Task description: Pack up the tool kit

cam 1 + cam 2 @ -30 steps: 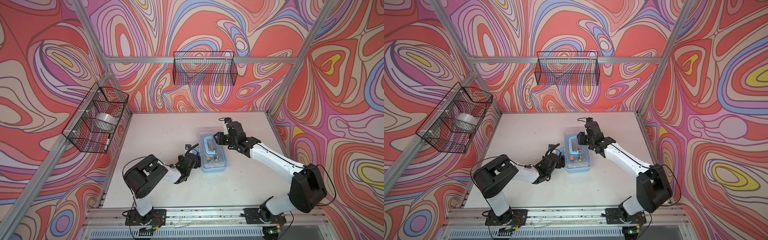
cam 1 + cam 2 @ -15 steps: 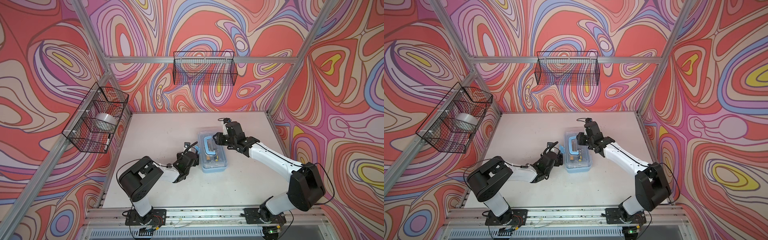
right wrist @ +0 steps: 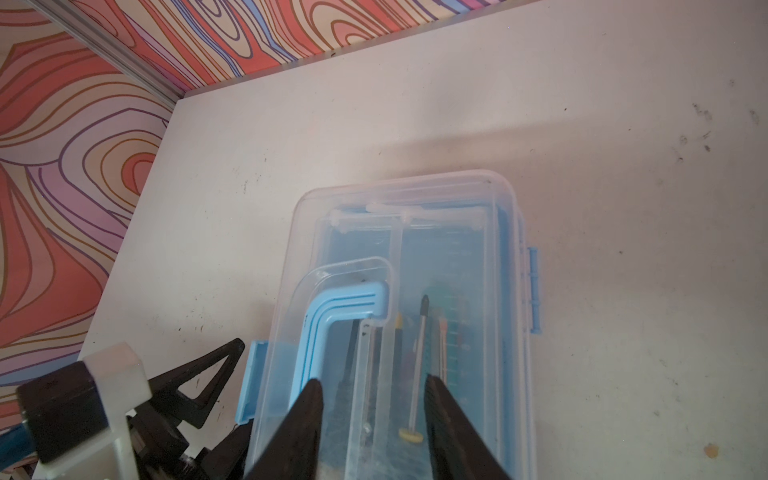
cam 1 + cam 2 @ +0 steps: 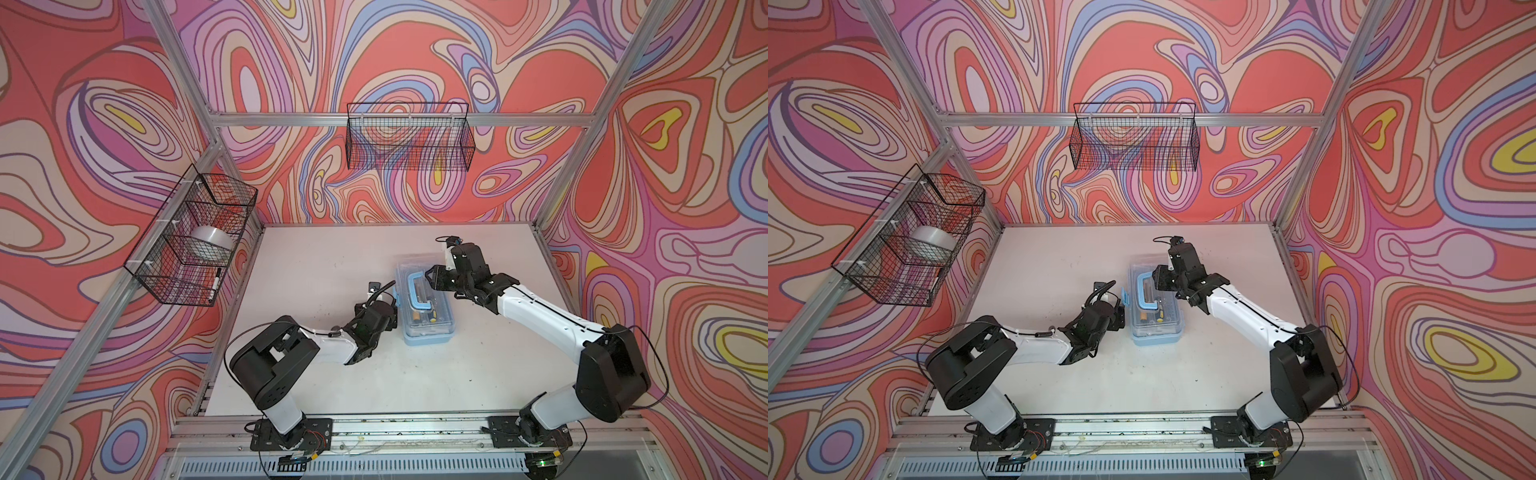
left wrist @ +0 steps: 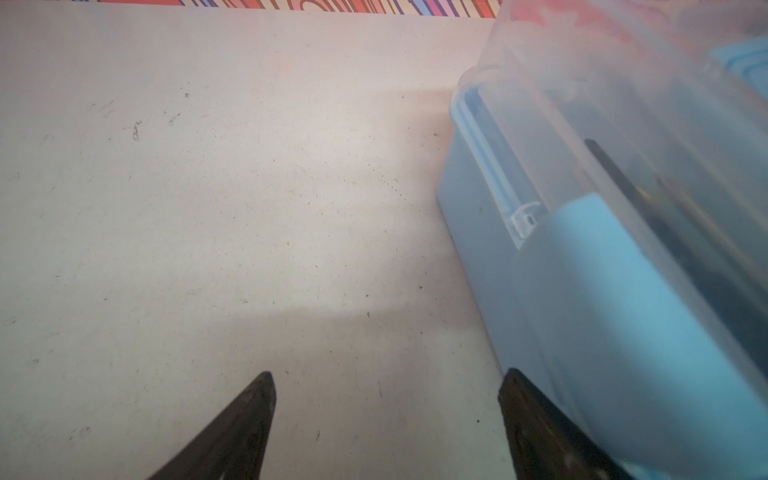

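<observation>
The tool kit (image 4: 428, 328) (image 4: 1158, 332) is a light-blue box with its clear lid down, lying mid-table. Through the lid I see a screwdriver (image 3: 419, 365) and other tools. The blue handle (image 4: 417, 291) (image 3: 332, 316) lies flat on the lid. My left gripper (image 4: 391, 319) (image 5: 386, 380) is open at the box's left side, and one fingertip (image 5: 515, 395) is close against the blue latch (image 5: 615, 299) (image 4: 1124, 296). Only bare table lies between its fingers. My right gripper (image 4: 430, 277) (image 3: 372, 384) stands partly open over the lid beside the handle, holding nothing.
A black wire basket (image 4: 191, 245) on the left wall holds a tape roll (image 4: 210, 241) and a marker (image 4: 216, 284). Another wire basket (image 4: 409, 141) hangs on the back wall. Aluminium frame posts (image 4: 552, 199) stand at the table corners.
The left arm's elbow has swung a little to the left and its jaws have narrowed slightly, still beside the box. The right arm and the box have not moved.
</observation>
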